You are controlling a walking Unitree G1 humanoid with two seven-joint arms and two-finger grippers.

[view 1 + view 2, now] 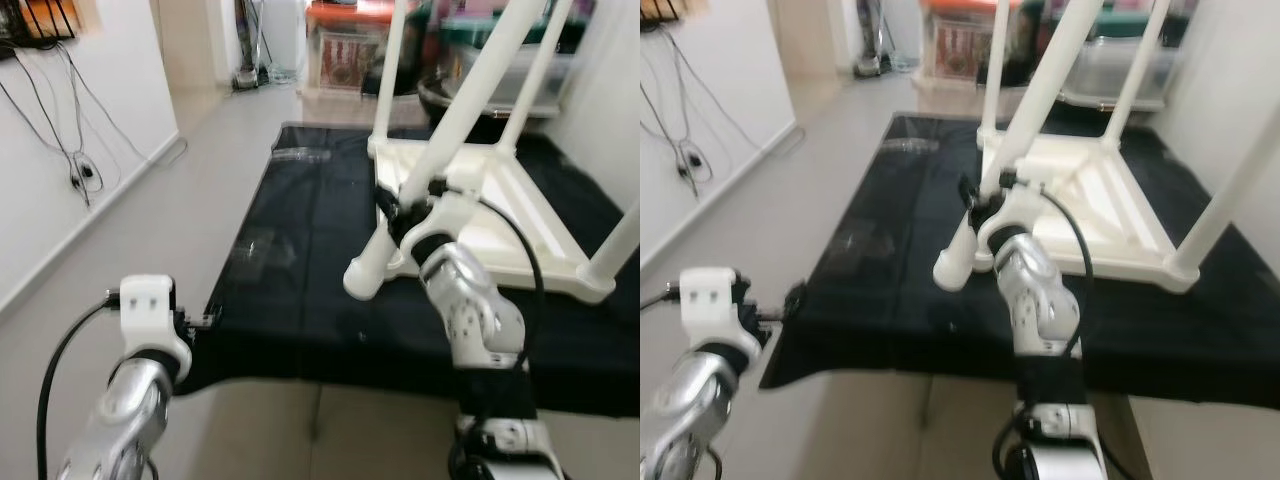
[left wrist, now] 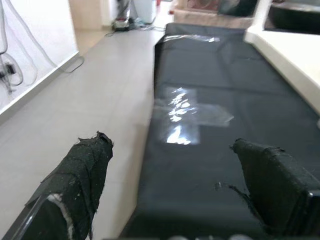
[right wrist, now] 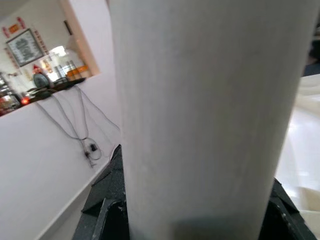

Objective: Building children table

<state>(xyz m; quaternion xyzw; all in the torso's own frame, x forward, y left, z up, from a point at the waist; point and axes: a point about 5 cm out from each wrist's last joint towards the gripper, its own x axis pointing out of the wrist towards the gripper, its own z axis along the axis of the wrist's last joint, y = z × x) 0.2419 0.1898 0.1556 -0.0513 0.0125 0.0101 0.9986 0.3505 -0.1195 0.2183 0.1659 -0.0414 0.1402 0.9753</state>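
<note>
Your right gripper (image 1: 395,215) is clenched on a loose white table leg (image 1: 455,130); the upturned tabletop (image 1: 490,215) lies at two o'clock on the black mat (image 1: 300,250). Judged next: seat the leg's lower end in its corner. Your left wrist view shows the left gripper (image 2: 175,165) parted, empty.

One white tabletop (image 1: 500,215) lies upside down on one black mat (image 1: 300,290). Four white legs show — three standing up from the tabletop's corners (image 1: 388,70), (image 1: 537,75), (image 1: 615,255), and one loose leg (image 1: 440,165) slanting across. Two grippers — the left gripper (image 2: 180,190) and the right gripper (image 1: 392,205).
</note>
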